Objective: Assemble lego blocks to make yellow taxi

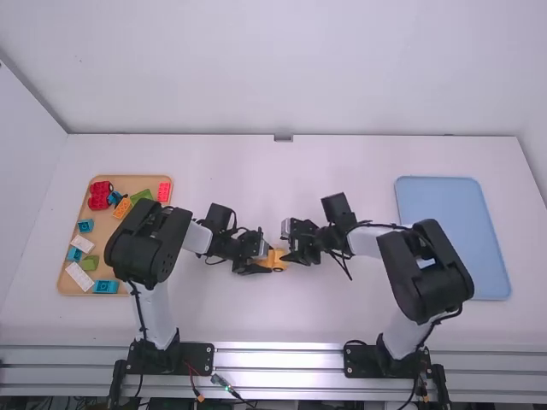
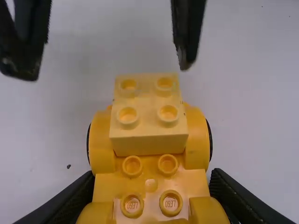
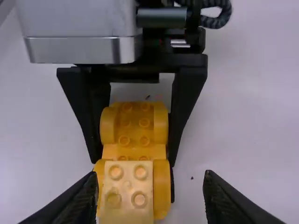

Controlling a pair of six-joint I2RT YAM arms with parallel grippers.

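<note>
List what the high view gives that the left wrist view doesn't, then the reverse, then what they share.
High view: the tan tray holding loose blocks, including a red one; the light blue tray; and both arm bases at the bottom edge.

Left wrist view: the four studs on top of the pale yellow block, and a dark speck on the table.

Both: the yellow build, the left gripper closed on it, the right gripper near its other end, and the white table.
</note>
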